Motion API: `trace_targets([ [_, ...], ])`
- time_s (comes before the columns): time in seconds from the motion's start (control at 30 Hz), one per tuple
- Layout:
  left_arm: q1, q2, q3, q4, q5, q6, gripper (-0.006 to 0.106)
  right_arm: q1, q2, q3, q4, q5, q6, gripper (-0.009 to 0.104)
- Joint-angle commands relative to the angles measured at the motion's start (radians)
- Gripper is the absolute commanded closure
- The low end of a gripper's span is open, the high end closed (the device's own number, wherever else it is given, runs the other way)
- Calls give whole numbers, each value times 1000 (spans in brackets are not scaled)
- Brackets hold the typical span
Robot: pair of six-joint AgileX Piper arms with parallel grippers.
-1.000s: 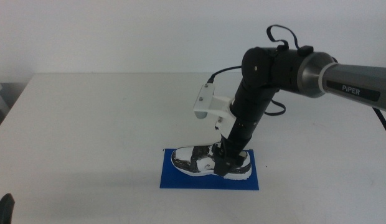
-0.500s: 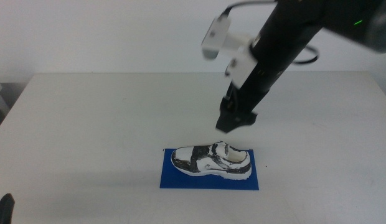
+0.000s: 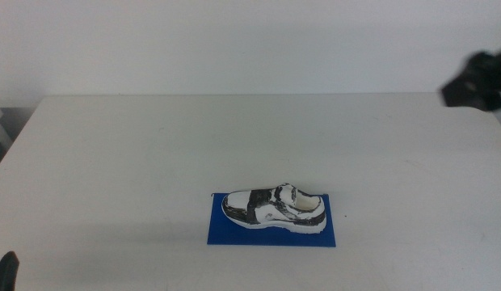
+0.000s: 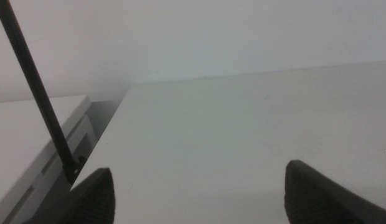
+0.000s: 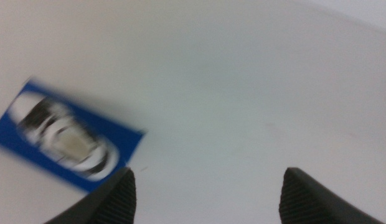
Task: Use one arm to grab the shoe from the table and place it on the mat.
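Observation:
The white and black shoe (image 3: 275, 208) lies on its sole on the blue mat (image 3: 271, 232), toe to the left, near the front middle of the white table (image 3: 153, 153). It also shows blurred in the right wrist view (image 5: 62, 137) on the mat (image 5: 121, 140). My right gripper (image 5: 205, 193) is open and empty, high above the table; only a dark blurred piece of the right arm (image 3: 477, 81) shows at the right edge of the middle view. My left gripper (image 4: 199, 186) is open and empty, low at the table's left side; a dark tip of it (image 3: 6, 267) shows at the bottom left.
A thin black rod (image 4: 37, 93) stands beside the table's left edge, with a pale grey cabinet (image 4: 31, 137) below it. A white wall runs behind the table.
The right gripper let go of the shoe on the mat, rose and drew back to the right, almost out of the middle view. The shoe stays on the mat.

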Motion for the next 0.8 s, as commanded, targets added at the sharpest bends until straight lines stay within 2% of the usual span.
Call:
trace_targets([
  [0.0, -7, -26, 3, -11, -78, -3, 7, -60, -140, 110, 30, -207, 2, 39],
  [0.1, -7, -26, 3, -11, -78, -3, 7, -106, -266, 301, 72, -360, 2, 38],
  [0.2, -7, -26, 3, -11, -78, -3, 7, -118, -369, 451, 104, -428, -2, 38],
  [0.27, -7, -26, 3, -11, -78, -3, 7, -116, -438, 541, 104, -466, -1, 35],
  [0.33, -7, -26, 3, -11, -78, -3, 7, -113, -535, 639, 76, -513, 17, 30],
  [0.4, -7, -26, 3, -11, -78, -3, 7, -113, -645, 728, 22, -571, 65, 25],
  [0.5, -7, -26, 3, -11, -78, -3, 7, -113, -814, 840, -97, -645, 181, 18],
  [0.7, -7, -26, 3, -11, -78, -3, 7, -113, -1046, 980, -308, -640, 464, 11],
  [0.77, -7, -26, 3, -11, -78, -3, 7, -113, -1099, 1007, -348, -640, 509, 11],
])
